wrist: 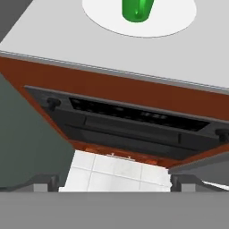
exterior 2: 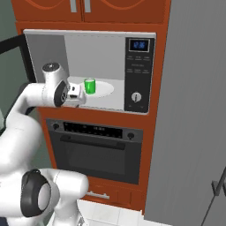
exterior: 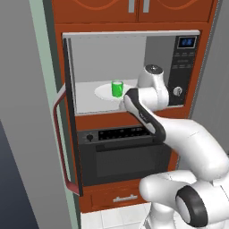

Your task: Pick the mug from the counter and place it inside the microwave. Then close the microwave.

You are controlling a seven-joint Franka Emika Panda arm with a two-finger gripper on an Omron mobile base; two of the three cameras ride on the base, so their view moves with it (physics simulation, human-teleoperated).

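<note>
**Mug is in, door is next**

Orange-brown cabinetry frames the microwave [exterior: 129, 71], which sits above a black wall oven [exterior: 125, 156]. Its door [exterior: 71, 116] stands swung wide to the left, red handle [exterior: 60, 143] facing out. The mug [exterior: 117, 88] stands upright on the white plate [exterior: 103, 92] inside the cavity, free of the robot. The gripper [exterior 2: 76, 93] hangs just outside the cavity's front edge, near the mug but apart from it; its jaws stand wide open and hold nothing. In the hand view the fingertips [wrist: 44, 182] point down past the oven toward the floor tiles.

Placing looks done; closing is the step in hand. The next move calls for swinging the arm left, getting behind the door's outer face, and pushing it round until it shuts, keeping clear of the handle.
</note>
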